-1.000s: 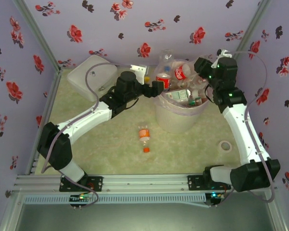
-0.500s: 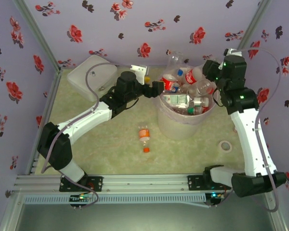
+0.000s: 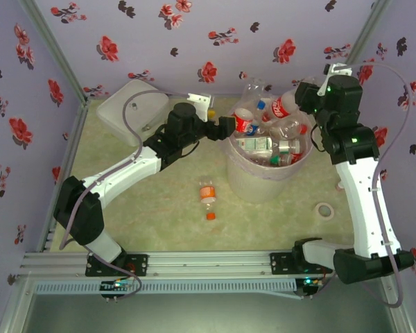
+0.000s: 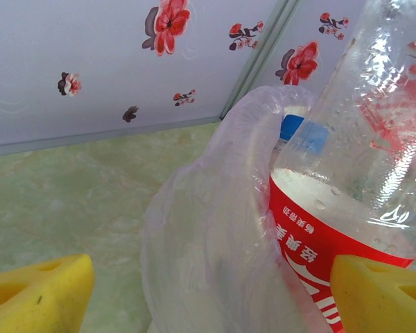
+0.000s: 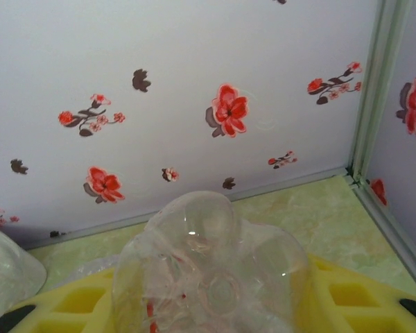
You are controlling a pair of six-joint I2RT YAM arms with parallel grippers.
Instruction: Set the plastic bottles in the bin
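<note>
The bottles (image 3: 267, 142) look light, thin and slippery, easy to crush; the middle seems the best place to grip. Most are heaped in the bin (image 3: 253, 187), centre right; one loose bottle (image 3: 206, 197) lies below-left of it. The right gripper (image 3: 299, 98) pinches a clear bottle (image 5: 208, 270). The left gripper (image 3: 230, 127) stands wide at the bin's left rim. Since earlier, the right arm has swung toward the upper right.

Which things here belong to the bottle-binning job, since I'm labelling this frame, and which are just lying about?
Job: bin; bottles piled in it; clear bottle in right gripper; loose orange-capped bottle.
Lying about: white case; tape roll.
</note>
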